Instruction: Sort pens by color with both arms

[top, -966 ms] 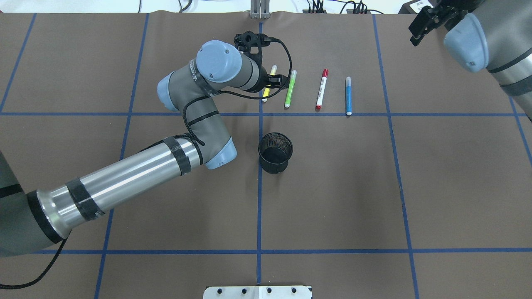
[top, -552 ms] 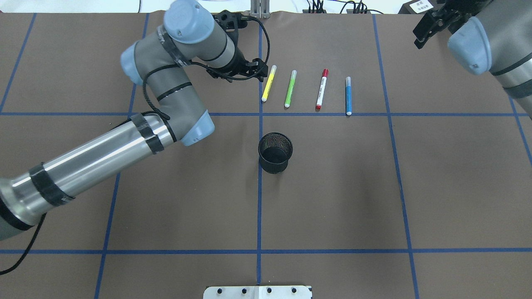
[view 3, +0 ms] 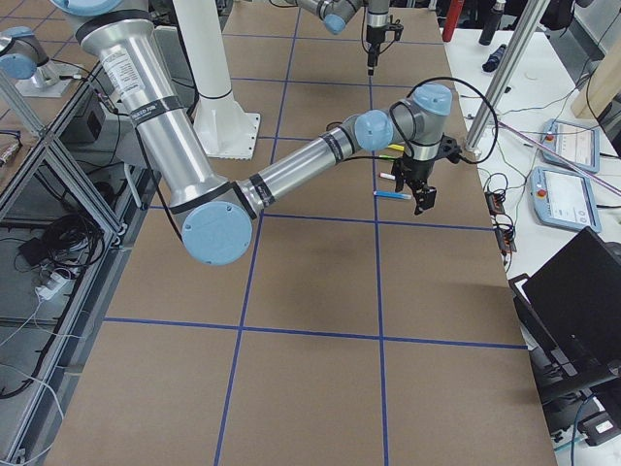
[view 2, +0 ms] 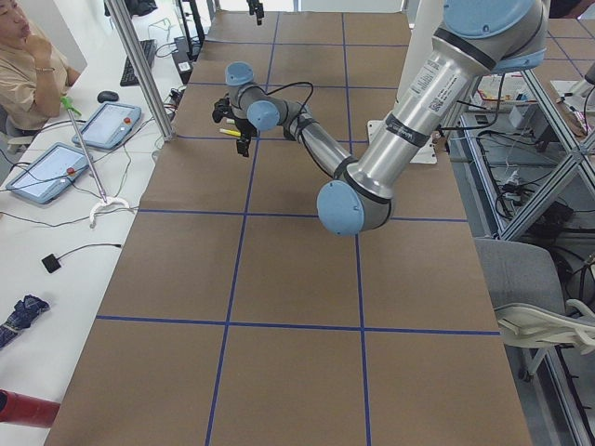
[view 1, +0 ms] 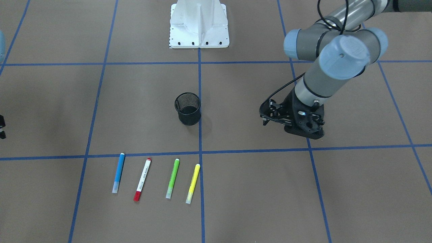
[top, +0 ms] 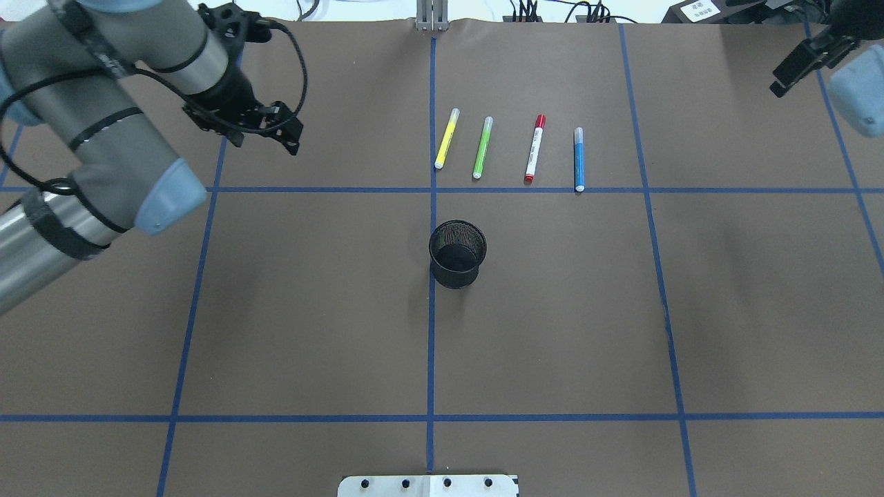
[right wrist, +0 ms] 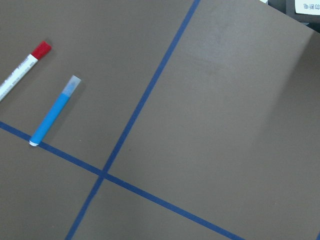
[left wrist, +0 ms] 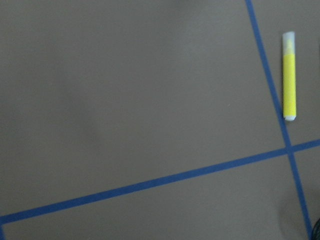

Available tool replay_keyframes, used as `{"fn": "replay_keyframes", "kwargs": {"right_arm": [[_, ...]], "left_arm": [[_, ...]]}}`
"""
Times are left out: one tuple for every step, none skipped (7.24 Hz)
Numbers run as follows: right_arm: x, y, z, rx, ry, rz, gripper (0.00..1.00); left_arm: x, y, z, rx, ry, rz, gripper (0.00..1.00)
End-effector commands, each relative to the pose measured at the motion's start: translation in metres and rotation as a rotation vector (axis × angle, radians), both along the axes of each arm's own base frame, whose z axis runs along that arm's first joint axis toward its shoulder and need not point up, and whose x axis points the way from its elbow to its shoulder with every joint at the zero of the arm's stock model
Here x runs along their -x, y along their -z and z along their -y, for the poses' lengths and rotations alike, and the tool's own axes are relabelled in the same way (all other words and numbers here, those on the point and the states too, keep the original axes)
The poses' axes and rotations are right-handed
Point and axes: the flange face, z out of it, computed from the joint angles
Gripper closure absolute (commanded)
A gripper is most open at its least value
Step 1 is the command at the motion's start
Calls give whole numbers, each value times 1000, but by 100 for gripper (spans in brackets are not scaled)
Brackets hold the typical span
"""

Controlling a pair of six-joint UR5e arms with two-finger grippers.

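**A robotics laboratory.** A long table covered in brown paper (top: 552,331) is ruled into squares by strips of blue tape (top: 430,345). A white metal mounting pedestal (view 1: 199,25) stands at the table's edge. Over the surface reach two grey-and-silver jointed industrial manipulators with light-blue joint caps, the left arm (view 2: 409,121) and the right arm (view 3: 155,107). Bare aluminium posts (view 2: 139,70) frame the work cell. On a white side bench (view 2: 56,242) lie grey tablet-shaped control pendants (view 2: 48,172), and a seated person (view 2: 28,65) is at that bench. A black computer monitor (view 3: 582,291) sits beside the table. Black plugs and cables (top: 528,12) line its far edge, and bundled wiring (view 3: 58,243) lies on the floor.
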Motion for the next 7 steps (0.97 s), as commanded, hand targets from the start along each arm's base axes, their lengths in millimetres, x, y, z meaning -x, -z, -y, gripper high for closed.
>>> {"fn": "replay_keyframes", "kwargs": {"right_arm": [[-63, -86, -35, 7, -39, -12, 0], [-91, -113, -51, 5, -82, -12, 0], [-115, -143, -70, 56, -122, -19, 0], [-138, -167, -90, 101, -161, -23, 0], [-151, -190, -110, 132, -172, -35, 0], [-154, -210, -127, 166, -173, -41, 0], [-155, -214, -131, 174, -175, -42, 0]], "left_arm": [[101, -69, -26, -67, -63, 91, 0], [151, -110, -28, -106, -101, 109, 0], [205, -149, -30, -128, -126, 102, 0], [260, -174, -32, -150, -115, 119, 0], [304, -201, -42, -82, -77, 139, 0], [325, -252, -78, -2, -61, 152, 0], [360, -271, -88, 38, 8, 162, 0]]}}
